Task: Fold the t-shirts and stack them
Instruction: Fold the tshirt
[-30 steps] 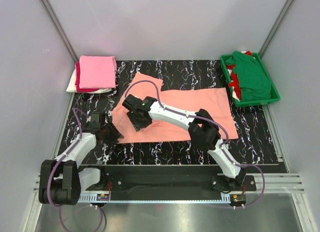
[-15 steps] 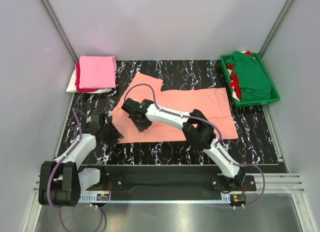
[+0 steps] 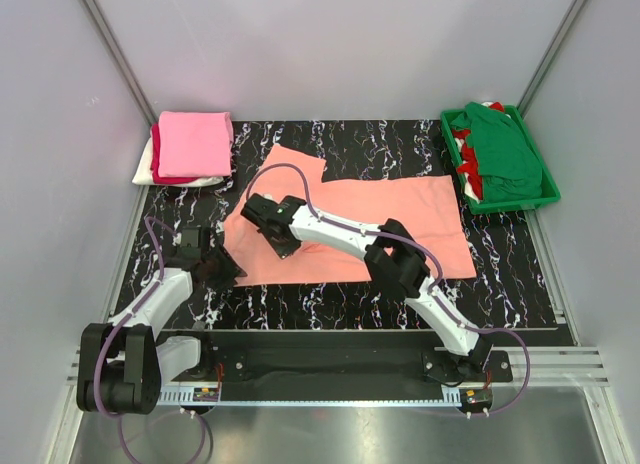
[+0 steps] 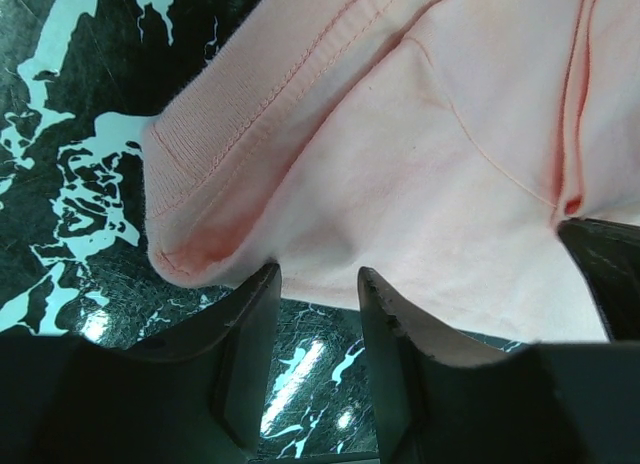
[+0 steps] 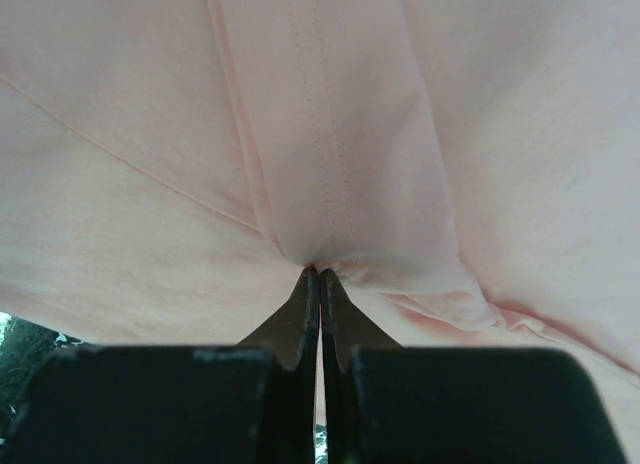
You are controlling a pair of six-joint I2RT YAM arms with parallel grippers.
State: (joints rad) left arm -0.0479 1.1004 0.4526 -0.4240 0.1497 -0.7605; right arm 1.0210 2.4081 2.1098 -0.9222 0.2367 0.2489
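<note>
A salmon-peach t-shirt (image 3: 380, 219) lies spread flat on the black marbled table (image 3: 510, 274). My right arm reaches across it to its left part. There my right gripper (image 5: 320, 274) is shut, pinching a small raised fold of the salmon cloth beside a stitched seam (image 5: 325, 154); from above it (image 3: 273, 240) sits over the shirt's left side. My left gripper (image 4: 315, 279) stands open at the shirt's near left edge (image 3: 232, 271), its fingertips (image 4: 262, 284) touching the hem. The shirt's edge and table show in the gap between them.
Folded t-shirts are stacked at the back left, bright pink (image 3: 195, 142) on top, with red and white edges below. A green tray (image 3: 548, 192) at the back right holds a dark green shirt (image 3: 505, 149) and a red one (image 3: 462, 144). Grey walls close in the sides.
My right gripper has closed onto the salmon cloth and shifted slightly left on the shirt. The left gripper has stayed in place.
</note>
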